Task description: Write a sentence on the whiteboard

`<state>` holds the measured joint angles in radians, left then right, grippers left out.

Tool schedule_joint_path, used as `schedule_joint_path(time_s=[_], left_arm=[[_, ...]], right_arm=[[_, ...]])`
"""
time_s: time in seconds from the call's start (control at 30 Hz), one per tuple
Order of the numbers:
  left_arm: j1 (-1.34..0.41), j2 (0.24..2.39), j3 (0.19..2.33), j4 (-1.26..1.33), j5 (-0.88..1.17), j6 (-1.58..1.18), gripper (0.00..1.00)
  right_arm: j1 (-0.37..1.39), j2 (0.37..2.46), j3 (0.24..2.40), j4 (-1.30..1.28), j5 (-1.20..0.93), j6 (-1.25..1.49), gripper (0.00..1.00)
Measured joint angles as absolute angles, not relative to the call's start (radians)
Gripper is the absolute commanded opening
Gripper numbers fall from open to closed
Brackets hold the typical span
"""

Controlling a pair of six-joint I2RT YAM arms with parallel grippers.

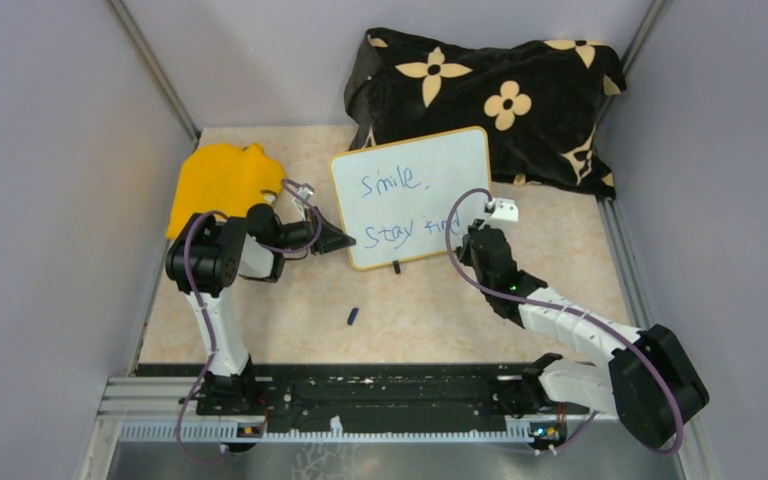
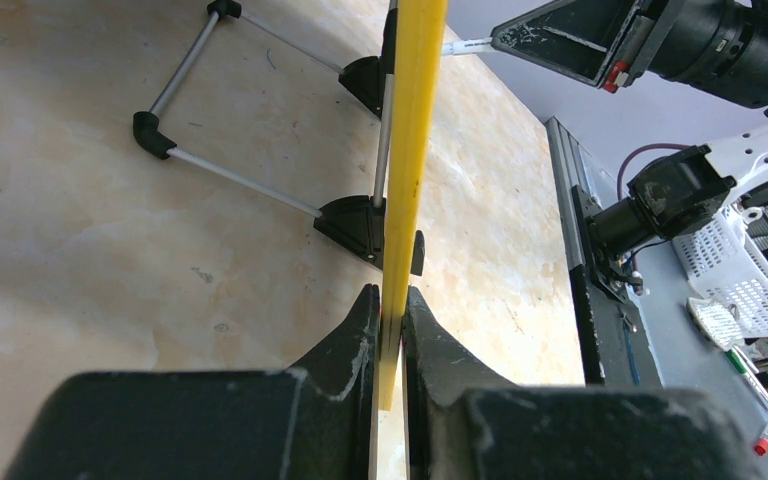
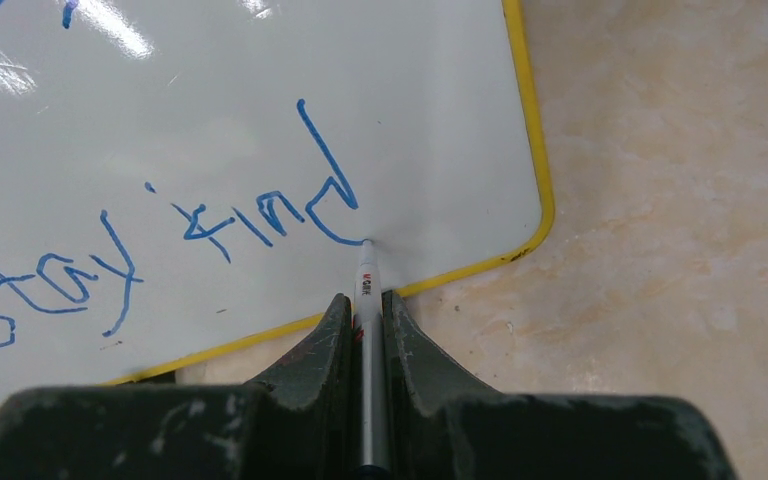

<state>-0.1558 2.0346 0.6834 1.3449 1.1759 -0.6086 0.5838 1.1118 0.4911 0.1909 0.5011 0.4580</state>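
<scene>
The right fingers (image 3: pixel 364 305), dark and scuffed, fill the bottom of the right wrist view, pressed together on a pen (image 3: pixel 366 285); its slim pale barrel with red print runs straight out between them, long axis pointing away from the wrist; its tip touches the whiteboard (image 3: pixel 260 110) at the end of the last blue stroke, near the board's lower right rounded corner. The sentence (image 3: pixel 210 225) is blue handwriting in two lines, "Smile," above and "Stay kind" below; both lines run along the board's long axis. The board is a glossy white rectangle with a thin yellow rim; seen from above, its long axis goes left to right across the desk (image 1: pixel 460 300), the right end turned a little farther from the arms; it stands propped on thin metal rods (image 2: pixel 240 178) joined by black plastic corners and feet. The left fingers (image 2: pixel 390 295) are clamped on the board's left edge, one on each face; the rim shows edge-on as a yellow strip rising between them. The desk is a mottled beige, stone-like surface; a small dark blue piece (image 1: pixel 353 317) lies on it in front of the board, apart from it; a crumpled yellow cloth (image 1: pixel 222 178) lies to the board's left, beyond the left arm; a black cloth with cream flowers (image 1: pixel 500 90) is bunched behind the board.
</scene>
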Motion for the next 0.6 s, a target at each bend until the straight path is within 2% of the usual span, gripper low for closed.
schedule_joint_path(time_s=[0.6], left_arm=[[-0.157, 2.035, 0.684, 1.344, 1.176, -0.609, 0.00]], right_arm=[[0.584, 1.139, 0.575, 0.192, 0.549, 0.429, 0.00]])
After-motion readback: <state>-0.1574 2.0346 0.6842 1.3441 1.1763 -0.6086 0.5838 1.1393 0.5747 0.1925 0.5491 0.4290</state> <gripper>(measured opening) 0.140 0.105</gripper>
